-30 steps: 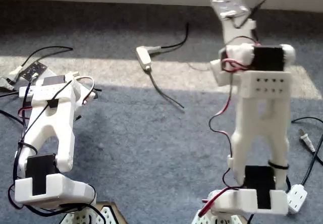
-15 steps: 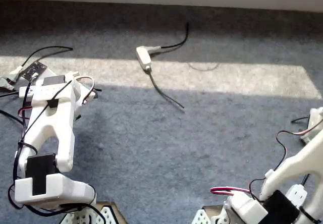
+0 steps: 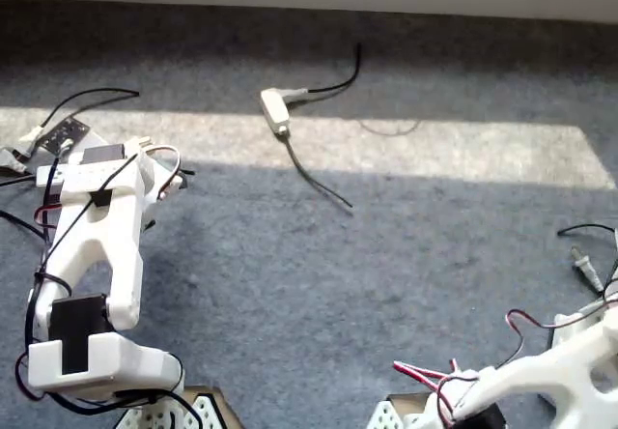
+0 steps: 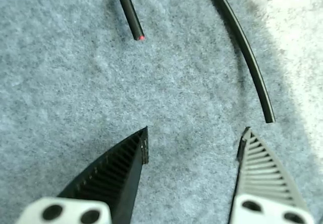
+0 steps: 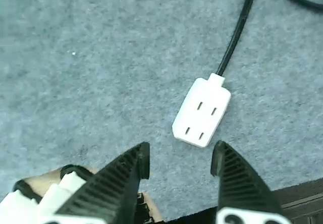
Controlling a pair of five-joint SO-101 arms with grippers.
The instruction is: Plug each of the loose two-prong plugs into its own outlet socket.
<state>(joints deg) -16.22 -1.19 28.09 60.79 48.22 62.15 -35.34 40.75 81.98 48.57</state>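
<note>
Your right gripper [image 5: 180,159] hangs empty, fingers spread, just beside the white plastic outlet block [image 5: 202,112]. One plug is already in the outlet block at the middle back. Next, probably fetch the pale two-prong plug [image 3: 582,265] at the high view's right edge. Your left gripper [image 4: 195,143] is spread too.

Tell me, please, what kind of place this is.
Probably a room indoors, used as a robot test area: grey carpet covers the surface, a white outlet block lies on it, and a white robot arm stands at its edge.
</note>
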